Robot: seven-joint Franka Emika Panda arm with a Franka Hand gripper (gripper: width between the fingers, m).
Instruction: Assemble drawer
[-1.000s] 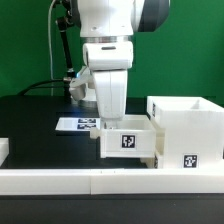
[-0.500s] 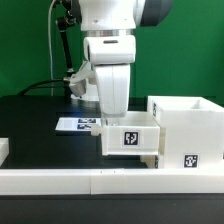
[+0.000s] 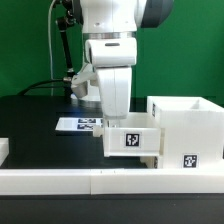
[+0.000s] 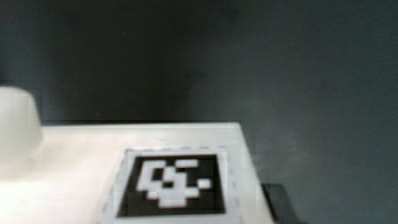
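Note:
The tall white drawer housing [image 3: 186, 124] stands at the exterior view's right, with a tag on its front. A small white open-topped tray [image 3: 131, 142] with a square tag sits against the housing's left side, above the rail. My gripper [image 3: 112, 123] reaches straight down onto the tray's left wall. Its fingertips are hidden by the tray, and it appears shut on that wall. The wrist view shows the tray's white surface and blurred tag [image 4: 173, 184] very close, over the dark table. A second tray is not clearly in view.
The long low white border rail [image 3: 100, 182] runs along the front. The marker board [image 3: 74, 124] lies flat behind the gripper. A white part [image 3: 3, 150] is cropped at the exterior view's left edge. A green wall and cables stand behind the arm.
The gripper and the tray have shifted together a little toward the exterior view's right, closer into the housing. The housing has not moved.

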